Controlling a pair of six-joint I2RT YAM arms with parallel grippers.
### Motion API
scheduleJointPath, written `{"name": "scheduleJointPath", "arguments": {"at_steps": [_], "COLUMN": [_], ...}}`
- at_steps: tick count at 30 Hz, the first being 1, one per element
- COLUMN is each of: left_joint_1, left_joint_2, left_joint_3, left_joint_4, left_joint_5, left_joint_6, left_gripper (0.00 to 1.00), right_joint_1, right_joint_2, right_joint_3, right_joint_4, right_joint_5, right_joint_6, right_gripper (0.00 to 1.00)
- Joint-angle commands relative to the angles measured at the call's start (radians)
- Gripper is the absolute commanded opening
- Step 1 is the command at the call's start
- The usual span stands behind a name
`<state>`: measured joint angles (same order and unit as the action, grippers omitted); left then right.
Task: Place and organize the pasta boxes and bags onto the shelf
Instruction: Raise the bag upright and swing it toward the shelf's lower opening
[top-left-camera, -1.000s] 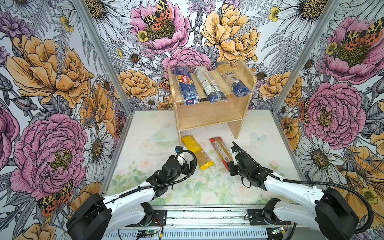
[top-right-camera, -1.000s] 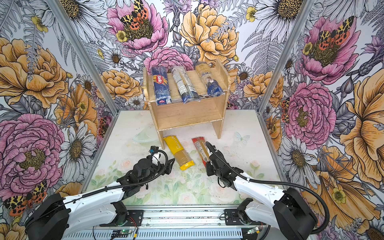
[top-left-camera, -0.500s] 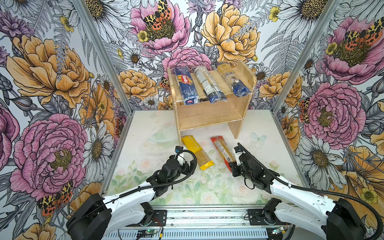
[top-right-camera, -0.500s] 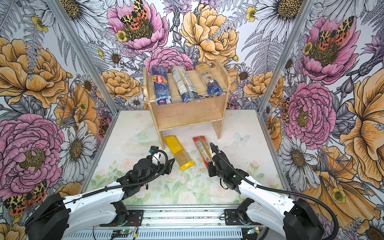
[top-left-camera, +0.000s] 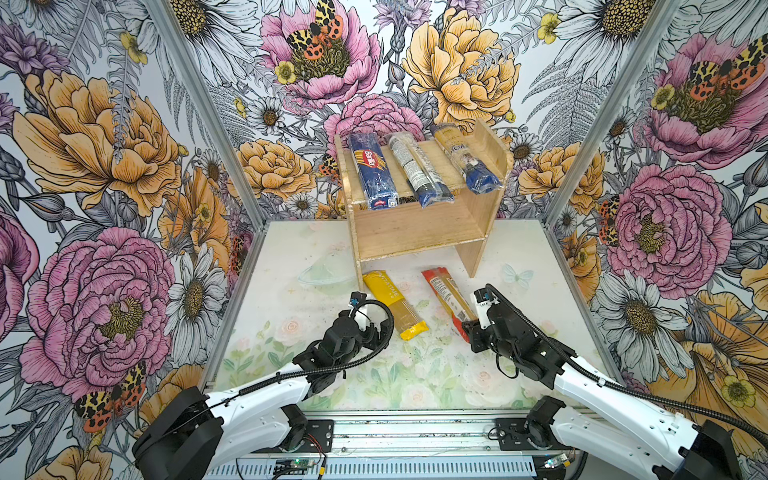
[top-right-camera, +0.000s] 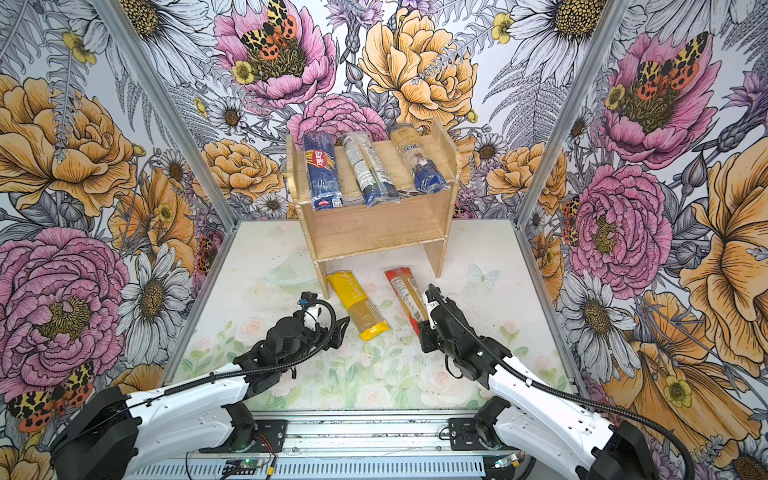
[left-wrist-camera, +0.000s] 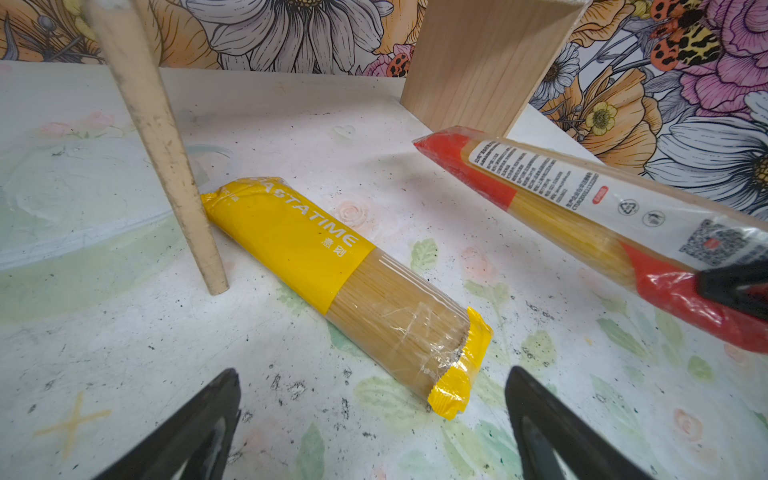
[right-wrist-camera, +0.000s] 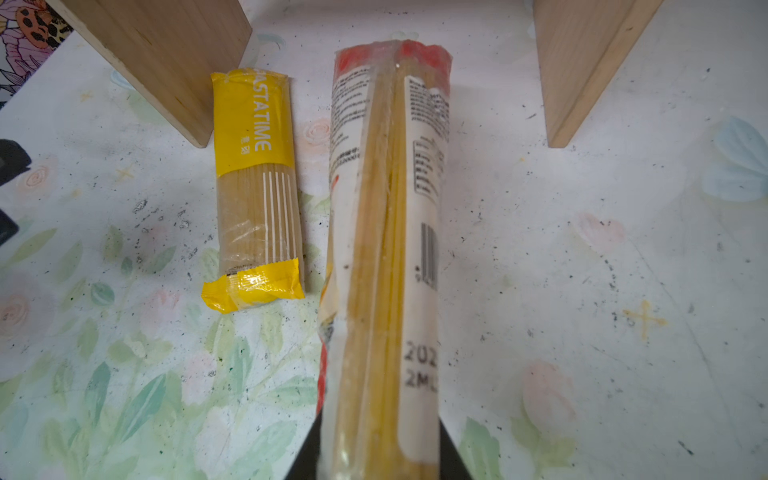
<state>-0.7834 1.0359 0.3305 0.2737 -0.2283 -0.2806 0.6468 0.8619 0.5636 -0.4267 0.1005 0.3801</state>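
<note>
The wooden shelf stands at the back. Its top tier carries a dark blue Barilla pack, a clear/blue pack with a white label and a yellow-and-blue pack. A yellow-ended pack lies flat on the table in front. My right gripper is shut on the near end of the red-ended pack, which points at the shelf with its near end raised. My left gripper is open and empty, just short of the yellow-ended pack's near end.
The shelf's two side panels stand on the table either side of the gap under the lower tier. The yellow-ended pack's far end rests beside the left panel's front edge. Flowered walls enclose the table on three sides.
My right gripper has shifted a little to the right, carrying the red-ended pack along. The left arm and the other packs have not moved.
</note>
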Motion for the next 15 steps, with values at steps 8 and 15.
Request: {"name": "scheduleJointPath", "arguments": {"at_steps": [8,15], "left_joint_1": [-0.007,-0.006], "left_joint_2": [0.012,0.019], "left_joint_3": [-0.011,-0.007], "left_joint_4": [0.014,0.018], "left_joint_5": [-0.008,-0.003], "left_joint_6": [0.009,0.018], "left_gripper": [0.99,0.99], "right_joint_1": [-0.006,-0.006], "right_joint_2": [-0.134,-0.165], "right_joint_3": [0.14,0.196], "right_joint_4": [0.06,0.004], "right_joint_5": [-0.015,-0.053], "right_joint_6": [-0.028,-0.043], "right_gripper": [0.0,0.0]}}
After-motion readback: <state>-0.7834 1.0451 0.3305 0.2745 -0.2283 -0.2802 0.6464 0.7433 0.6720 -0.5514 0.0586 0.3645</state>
